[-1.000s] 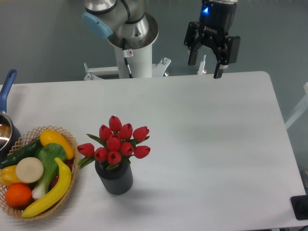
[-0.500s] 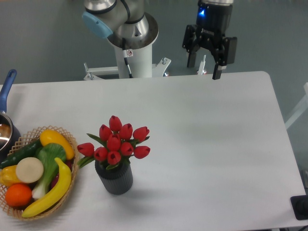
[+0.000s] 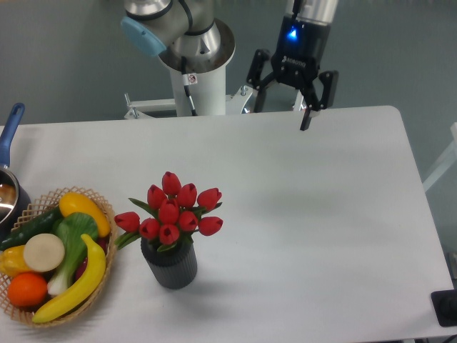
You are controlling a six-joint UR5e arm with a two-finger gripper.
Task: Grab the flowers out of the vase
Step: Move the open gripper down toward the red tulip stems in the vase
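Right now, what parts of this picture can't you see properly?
- Stems of the red tulip bunch: hidden inside the dark grey ribbed vase.
- Blue-handled metal pot: cut off by the left edge.
- Small black object: cut off by the right edge, so I cannot tell what it is.
- Fruit low in the woven wicker basket: covered by the pieces on top.
- Black pincer: open, arm cut off at the top edge.

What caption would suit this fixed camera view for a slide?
Open tool hovers above the table's far edge, apart from red tulips standing in their ribbed vase.
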